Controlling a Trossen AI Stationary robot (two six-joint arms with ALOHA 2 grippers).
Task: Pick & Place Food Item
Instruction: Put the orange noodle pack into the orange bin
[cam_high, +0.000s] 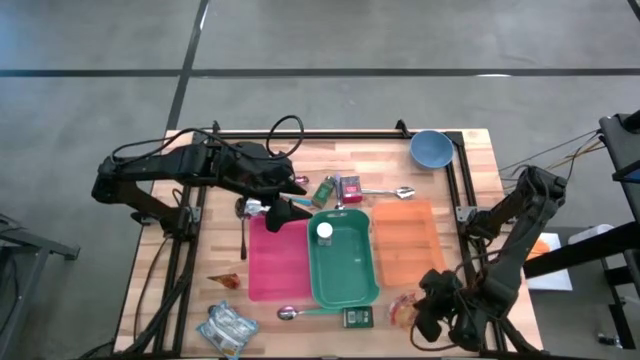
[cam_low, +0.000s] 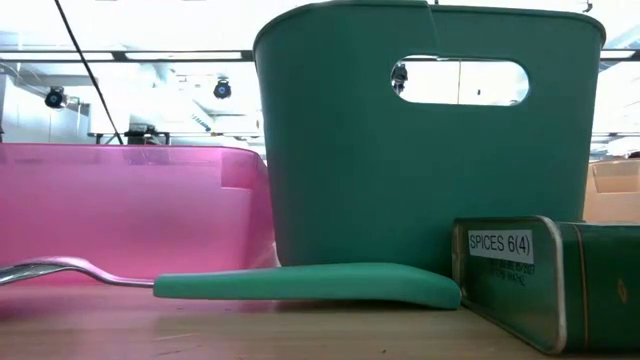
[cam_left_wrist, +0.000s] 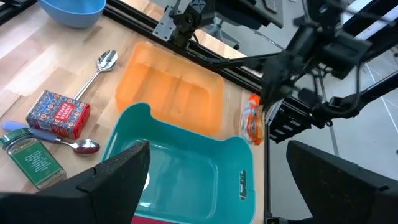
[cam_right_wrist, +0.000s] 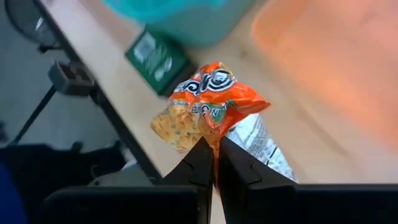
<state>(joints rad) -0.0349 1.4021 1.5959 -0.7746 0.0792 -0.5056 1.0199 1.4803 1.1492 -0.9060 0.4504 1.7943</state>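
Note:
An orange snack bag (cam_right_wrist: 208, 102) with a clear window of puffed pieces hangs from my right gripper (cam_right_wrist: 215, 152), which is shut on it. They are above the table's near right corner, beside the orange bin (cam_high: 403, 240), and the bag (cam_left_wrist: 252, 121) also shows in the left wrist view. My left gripper (cam_left_wrist: 227, 186) stands open in the air over the far end of the pink bin and touches nothing. My right gripper pinches a crumpled edge of the orange snack bag (cam_right_wrist: 213, 132) between its two fingertips. The fingers come slanting down from above. The bag hangs below them and looks lifted off the table.
A pink bin (cam_high: 275, 260) stands left of the green one, which holds a small white thing (cam_high: 325, 231). A green spice tin (cam_high: 358, 317) and a spoon (cam_high: 290, 314) lie near the front edge. Blue bowl (cam_high: 431, 148), red box (cam_high: 350, 186) and spice jar (cam_high: 324, 190) are at the back.

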